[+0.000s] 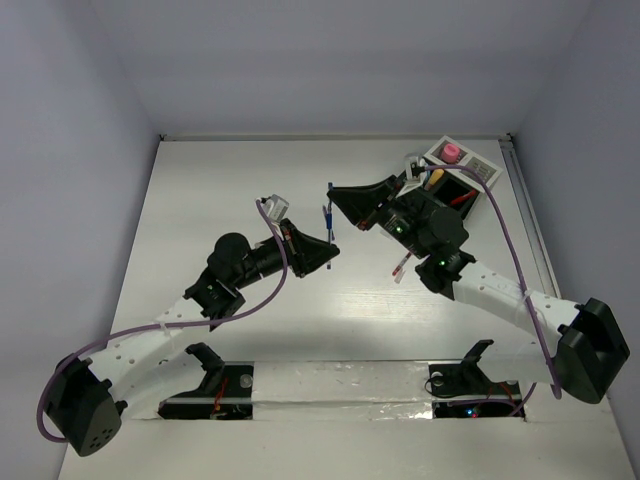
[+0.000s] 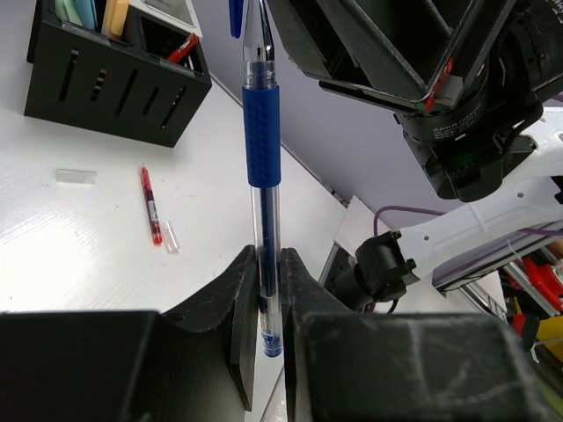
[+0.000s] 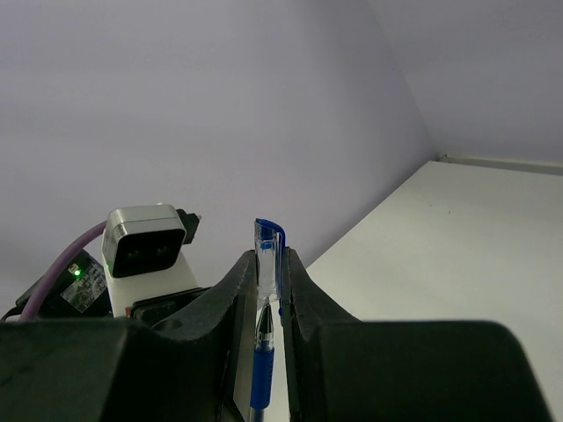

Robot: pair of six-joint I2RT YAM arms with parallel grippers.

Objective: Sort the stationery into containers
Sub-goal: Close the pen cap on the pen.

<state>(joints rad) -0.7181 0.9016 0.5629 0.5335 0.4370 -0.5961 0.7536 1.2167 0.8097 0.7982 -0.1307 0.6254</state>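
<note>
Left gripper (image 2: 266, 268): clamped on blue pen (image 2: 262, 132), lower end, midair. Right gripper (image 3: 270, 268): pinching its cap end. Organizer (image 2: 88, 92) well apart. Risk: opposed pulling or early release bends or drops it.

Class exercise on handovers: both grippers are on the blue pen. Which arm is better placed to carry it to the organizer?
Right, probably. The right gripper pinches the blue pen at its capped end, and the black organizer stands behind that arm. The left gripper, at the rear end, is farther away.
</note>
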